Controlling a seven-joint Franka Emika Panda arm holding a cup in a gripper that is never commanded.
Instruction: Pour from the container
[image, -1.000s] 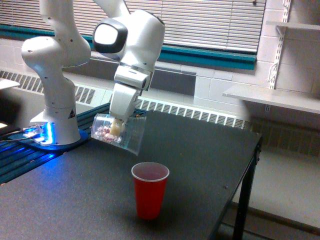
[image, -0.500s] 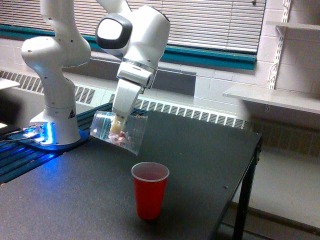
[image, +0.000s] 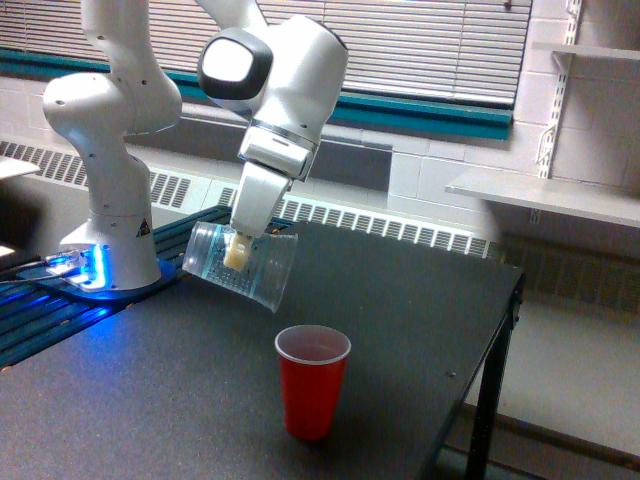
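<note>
Dark table (image: 420, 330) carries the red cup (image: 312, 385); jaws clenched on the tipped container (image: 240, 267), seemingly emptied, pouring nearly done.

Items counted: one clear cup (image: 240, 266), one red cup (image: 313, 382), one robot arm (image: 255, 120), one black table (image: 400, 300), two wall shelves (image: 545, 195), and one window blind (image: 420, 45).

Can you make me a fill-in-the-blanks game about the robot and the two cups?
1. The tool holds a ____ plastic cup tipped on its side.
2. The cup standing upright on the black table is ____ on the outside.
3. The red cup is ____ inside.
4. The clear cup hangs ____ the table, not touching it.

Missing words: clear; red; white; above
</note>
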